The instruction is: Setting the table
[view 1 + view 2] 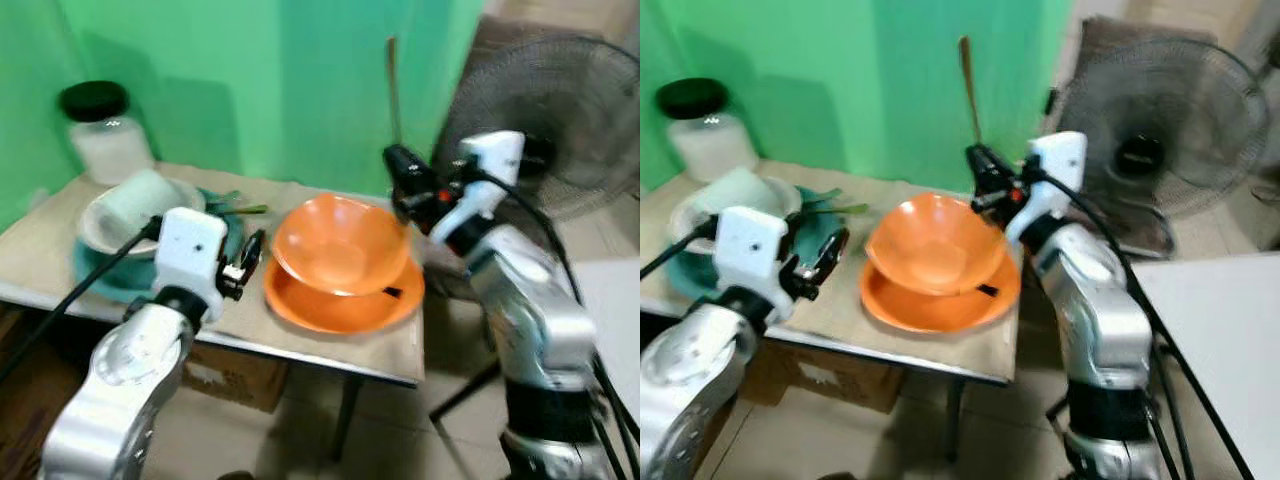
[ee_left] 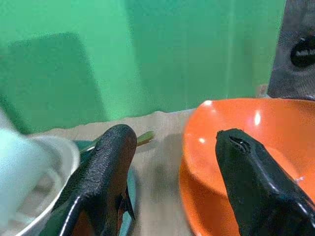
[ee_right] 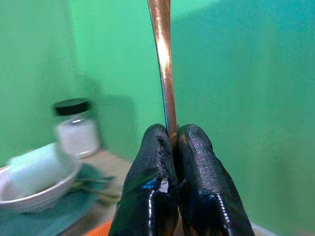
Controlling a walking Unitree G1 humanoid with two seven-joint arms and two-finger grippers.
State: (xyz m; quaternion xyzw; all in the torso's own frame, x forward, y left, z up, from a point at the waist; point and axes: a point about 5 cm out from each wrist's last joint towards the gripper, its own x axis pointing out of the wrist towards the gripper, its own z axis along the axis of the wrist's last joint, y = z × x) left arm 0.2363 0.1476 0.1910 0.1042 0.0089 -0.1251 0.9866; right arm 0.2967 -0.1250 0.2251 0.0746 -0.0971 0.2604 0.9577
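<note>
Green wall behind small table [image 1: 330, 350]. Right gripper [image 3: 170, 147] pinches thin copper utensil handle [image 3: 162, 64] upright, above far right rim of orange bowl [image 1: 340, 245] on orange plate [image 1: 340, 300]. Left gripper [image 2: 174, 162] spread, empty, near bowl's left. Lower utensil slowly beside plate, keep vertical clear of rim.

Both eye views look down and forward from above the table [image 1: 330, 350], sharing the orange bowl [image 1: 340, 245]. The left wrist view sits low, close beside the bowl. The right wrist view faces the jar [image 3: 76, 128], farther off.
</note>
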